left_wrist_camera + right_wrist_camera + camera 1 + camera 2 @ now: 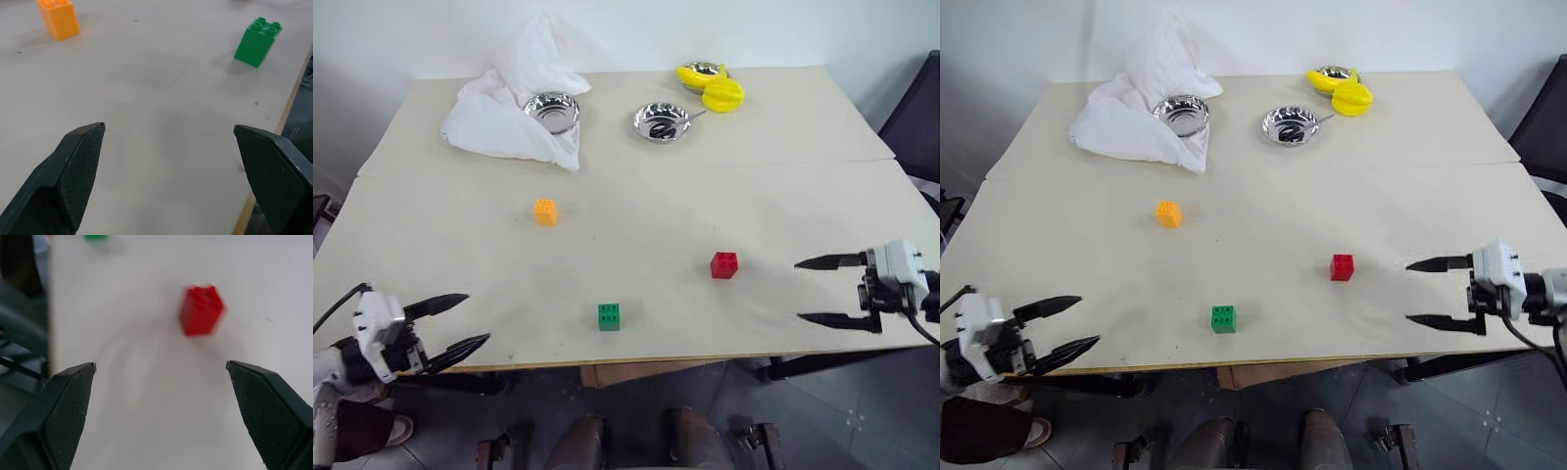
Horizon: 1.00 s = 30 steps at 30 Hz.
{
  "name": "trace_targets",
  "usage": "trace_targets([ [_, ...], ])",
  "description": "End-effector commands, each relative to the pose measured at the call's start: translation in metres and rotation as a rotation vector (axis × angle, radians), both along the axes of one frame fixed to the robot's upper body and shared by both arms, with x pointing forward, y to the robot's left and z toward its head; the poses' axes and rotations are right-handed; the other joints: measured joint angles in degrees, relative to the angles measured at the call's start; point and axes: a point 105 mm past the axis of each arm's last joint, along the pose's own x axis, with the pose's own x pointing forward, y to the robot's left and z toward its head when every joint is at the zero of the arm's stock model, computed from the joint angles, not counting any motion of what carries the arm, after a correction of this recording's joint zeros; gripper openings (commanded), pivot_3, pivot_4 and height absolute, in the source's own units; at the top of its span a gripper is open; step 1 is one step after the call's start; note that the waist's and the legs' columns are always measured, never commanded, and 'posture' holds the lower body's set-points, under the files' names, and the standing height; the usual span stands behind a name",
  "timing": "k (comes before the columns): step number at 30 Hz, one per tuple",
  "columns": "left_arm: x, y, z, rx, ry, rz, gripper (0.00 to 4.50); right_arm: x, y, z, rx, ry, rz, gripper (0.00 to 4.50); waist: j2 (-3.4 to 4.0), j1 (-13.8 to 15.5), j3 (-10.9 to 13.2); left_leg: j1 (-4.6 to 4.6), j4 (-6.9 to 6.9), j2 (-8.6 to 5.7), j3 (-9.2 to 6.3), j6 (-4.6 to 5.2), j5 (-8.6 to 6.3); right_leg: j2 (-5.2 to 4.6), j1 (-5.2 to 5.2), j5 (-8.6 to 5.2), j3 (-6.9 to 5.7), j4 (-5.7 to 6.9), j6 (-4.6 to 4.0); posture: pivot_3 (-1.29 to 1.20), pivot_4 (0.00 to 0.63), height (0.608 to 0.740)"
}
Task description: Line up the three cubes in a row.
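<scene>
From the head views, the orange cube (545, 211), green cube (609, 316) and red cube (724, 265) sit well apart on the surface (636, 186) in a loose triangle, with the left gripper (460, 323) and right gripper (830, 290) both spread wide and empty at the near corners. The left wrist view faces the orange and green cubes across bare surface; the right wrist view has the red cube ahead between its fingers. A good next move, I judge, is to fix one cube as anchor and straddle the next squarely before closing.
</scene>
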Motion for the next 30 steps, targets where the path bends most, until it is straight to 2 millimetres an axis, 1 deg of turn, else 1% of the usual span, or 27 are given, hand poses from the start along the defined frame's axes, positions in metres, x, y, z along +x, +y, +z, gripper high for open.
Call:
trace_targets([
  [1, -0.007, -0.014, 0.004, 0.029, -0.008, -0.101, 4.50, -0.013, 0.005, 0.009, 0.003, -0.041, 0.046, 4.48, 0.00, 0.06, 0.00, 0.00, -0.01, -0.01, 0.01, 0.02, 0.00, -0.02, 0.02, 0.00, 0.03, -0.03, 0.00, 0.00, 0.150, 0.740],
  [3, -0.007, -0.031, 0.006, 0.022, -0.011, -0.175, 4.50, -0.015, 0.004, 0.007, 0.005, -0.035, 0.029, 4.48, 0.00, 0.12, 0.00, 0.01, 0.00, -0.01, 0.01, 0.04, -0.01, -0.02, 0.04, 0.00, 0.07, -0.03, 0.00, 0.00, 0.150, 0.740],
  [4, -0.004, -0.045, 0.008, 0.017, -0.018, -0.227, 4.50, -0.016, 0.003, 0.006, 0.003, -0.030, 0.023, 4.48, 0.00, 0.22, 0.00, 0.00, 0.01, -0.01, 0.00, 0.04, -0.01, -0.02, 0.04, 0.00, 0.07, -0.02, 0.00, 0.00, 0.150, 0.740],
  [5, 0.001, -0.067, 0.009, 0.005, -0.023, -0.293, 4.50, -0.017, 0.002, 0.006, 0.001, -0.026, 0.020, 4.48, 0.00, 0.44, 0.00, 0.00, 0.02, -0.01, 0.00, 0.04, -0.01, -0.02, 0.03, 0.00, 0.08, -0.01, 0.00, 0.00, 0.150, 0.740],
  [6, 0.003, -0.081, 0.011, -0.002, -0.026, -0.338, 4.50, -0.017, 0.002, 0.005, 0.000, -0.024, 0.018, 4.48, 0.00, 0.68, 0.00, 0.00, 0.03, -0.02, -0.01, 0.04, 0.00, -0.03, 0.04, 0.01, 0.08, 0.00, 0.00, 0.00, 0.150, 0.740],
  [8, 0.011, -0.112, 0.009, -0.020, -0.010, -0.377, 4.50, -0.015, 0.004, 0.005, -0.004, -0.032, 0.025, 4.48, 0.00, 1.17, 0.00, 0.00, 0.05, -0.02, -0.02, 0.05, 0.00, -0.03, 0.05, 0.01, 0.08, 0.01, 0.00, 0.00, 0.150, 0.740],
  [9, 0.017, -0.124, 0.005, -0.010, -0.002, -0.382, 4.50, -0.014, 0.006, 0.005, -0.003, -0.034, 0.029, 4.48, 0.00, 1.22, 0.00, 0.01, 0.06, -0.02, -0.01, 0.05, 0.00, -0.02, 0.04, 0.02, 0.08, 0.03, 0.02, 0.00, 0.150, 0.740],
  [10, 0.020, -0.133, 0.001, 0.004, 0.007, -0.386, 4.50, -0.013, 0.009, 0.006, -0.001, -0.036, 0.033, 4.48, 0.01, 1.30, 0.00, 0.02, 0.06, -0.03, -0.01, 0.05, 0.00, -0.01, 0.04, 0.03, 0.08, 0.06, 0.03, 0.00, 0.150, 0.740],
  [11, 0.022, -0.138, -0.001, 0.015, 0.012, -0.388, 4.50, -0.014, 0.012, 0.006, 0.000, -0.029, 0.043, 4.48, 0.00, 1.35, 0.00, 0.01, 0.06, -0.04, -0.01, 0.04, 0.00, -0.01, 0.00, 0.04, 0.07, 0.14, 0.04, 0.00, 0.150, 0.740],
  [13, 0.027, -0.164, -0.005, 0.004, 0.033, -0.442, 4.50, -0.014, 0.016, 0.007, 0.000, -0.020, 0.058, 4.48, 0.01, 1.13, -0.01, 0.02, 0.03, -0.01, 0.00, 0.02, -0.01, 0.05, -0.08, 0.04, 0.05, 0.22, 0.04, 0.00, 0.150, 0.740],
  [14, 0.032, -0.173, -0.009, 0.017, 0.039, -0.445, 4.50, -0.014, 0.019, 0.007, 0.001, -0.019, 0.063, 4.48, 0.01, 1.18, -0.01, 0.02, 0.03, 0.00, 0.00, 0.02, -0.01, 0.05, -0.09, 0.04, 0.05, 0.22, 0.04, 0.00, 0.150, 0.740],
  [15, 0.038, -0.180, -0.014, 0.035, 0.048, -0.439, 4.50, -0.014, 0.021, 0.008, 0.002, -0.022, 0.068, 4.48, 0.01, 1.39, -0.01, 0.00, 0.03, 0.00, 0.00, 0.01, 0.00, 0.06, -0.09, 0.04, 0.03, 0.22, 0.04, 0.00, 0.150, 0.740],
  [16, 0.042, -0.183, -0.017, 0.049, 0.054, -0.428, 4.50, -0.013, 0.022, 0.008, 0.002, -0.024, 0.071, 4.48, 0.00, 1.45, 0.00, 0.00, 0.08, -0.02, 0.00, 0.01, 0.00, 0.06, -0.06, 0.04, 0.02, 0.22, 0.04, 0.00, 0.150, 0.740],
  [18, 0.050, -0.192, -0.019, 0.043, 0.044, -0.412, 4.50, -0.014, 0.026, 0.009, 0.006, -0.024, 0.076, 4.48, 0.00, 1.50, 0.00, -0.02, 0.15, -0.03, 0.00, 0.02, 0.00, 0.06, -0.04, 0.05, 0.01, 0.21, 0.06, 0.00, 0.150, 0.740],
  [19, 0.053, -0.199, -0.019, 0.027, 0.032, -0.412, 4.30, -0.014, 0.027, 0.009, 0.011, -0.023, 0.073, 4.49, 0.00, 1.51, 0.00, -0.01, 0.13, -0.05, 0.00, 0.02, 0.00, 0.05, -0.04, 0.05, 0.02, 0.22, 0.06, 0.00, 0.150, 0.740],
  [21, 0.054, -0.204, -0.023, 0.031, 0.054, -0.415, 3.88, -0.016, 0.027, 0.007, 0.005, -0.022, 0.075, 4.50, -0.02, 1.54, 0.01, -0.03, 0.14, -0.04, -0.02, 0.02, 0.00, 0.05, -0.05, 0.05, 0.00, 0.22, 0.06, 0.00, 0.150, 0.740],
  [23, 0.054, -0.201, -0.023, 0.046, 0.055, -0.410, 3.28, -0.017, 0.027, 0.008, 0.006, -0.021, 0.068, 4.50, -0.02, 1.50, 0.01, -0.05, 0.13, -0.04, -0.02, 0.02, 0.00, 0.05, -0.06, 0.05, 0.00, 0.20, 0.07, 0.00, 0.150, 0.740],
  [24, 0.055, -0.198, -0.024, 0.058, 0.059, -0.405, 3.08, -0.018, 0.026, 0.008, 0.007, -0.022, 0.061, 4.50, -0.02, 1.51, 0.01, -0.04, 0.13, -0.04, -0.02, 0.02, 0.00, 0.05, -0.06, 0.05, 0.00, 0.20, 0.07, 0.00, 0.150, 0.740],
  [27, 0.055, -0.193, -0.025, 0.087, 0.065, -0.422, 2.09, -0.019, 0.023, 0.007, 0.002, -0.023, 0.044, 4.50, -0.02, 1.52, 0.01, -0.04, 0.14, -0.04, -0.03, 0.02, 0.00, 0.05, -0.05, 0.05, 0.00, 0.20, 0.06, 0.00, 0.150, 0.740],
  [29, 0.055, -0.195, -0.022, 0.107, 0.050, -0.456, 1.49, -0.021, 0.020, 0.005, -0.001, -0.023, 0.029, 4.50, -0.02, 1.52, 0.01, -0.03, 0.18, -0.04, -0.03, 0.02, 0.00, 0.05, -0.03, 0.05, 0.01, 0.20, 0.06, 0.00, 0.150, 0.740],
  [30, 0.055, -0.197, -0.019, 0.113, 0.039, -0.473, 1.50, -0.021, 0.018, 0.004, -0.002, -0.024, 0.018, 4.50, -0.02, 1.52, 0.01, -0.02, 0.19, -0.04, -0.03, 0.02, 0.00, 0.05, -0.02, 0.05, 0.01, 0.20, 0.07, 0.00, 0.150, 0.740],
])
